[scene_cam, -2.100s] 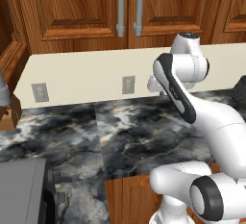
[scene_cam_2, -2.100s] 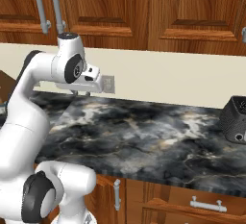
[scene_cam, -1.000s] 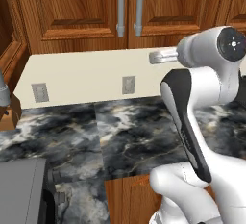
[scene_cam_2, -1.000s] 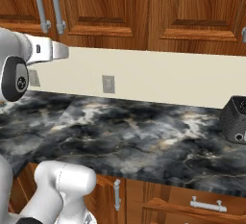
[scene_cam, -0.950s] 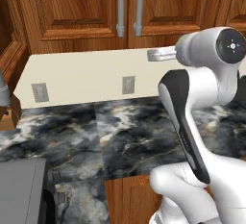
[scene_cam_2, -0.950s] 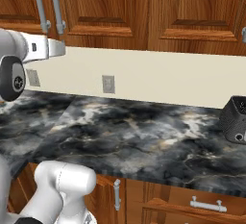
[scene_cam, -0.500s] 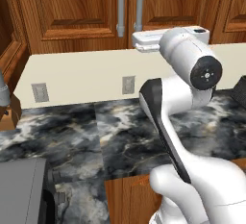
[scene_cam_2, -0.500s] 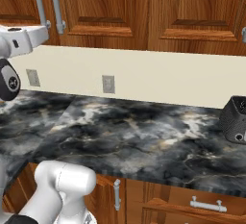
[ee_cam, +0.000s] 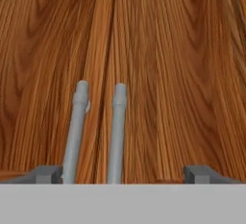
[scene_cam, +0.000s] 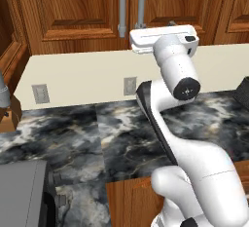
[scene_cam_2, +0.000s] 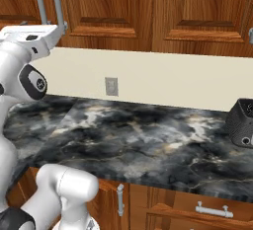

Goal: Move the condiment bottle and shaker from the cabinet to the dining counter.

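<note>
Now, nearest the base, the marbled wall counter (scene_cam: 121, 133) with its dark appliance (scene_cam_2: 242, 123) is unchanged. Above it the arm has swung its hand up from backsplash height to the cabinet (scene_cam: 82, 11). The gripper (ee_cam: 123, 172) stands wide open, holding nothing, its fingertips (ee_cam: 47, 174) either side of the two grey door handles (ee_cam: 116, 131). Both doors are closed; bottle and shaker are hidden.
</note>
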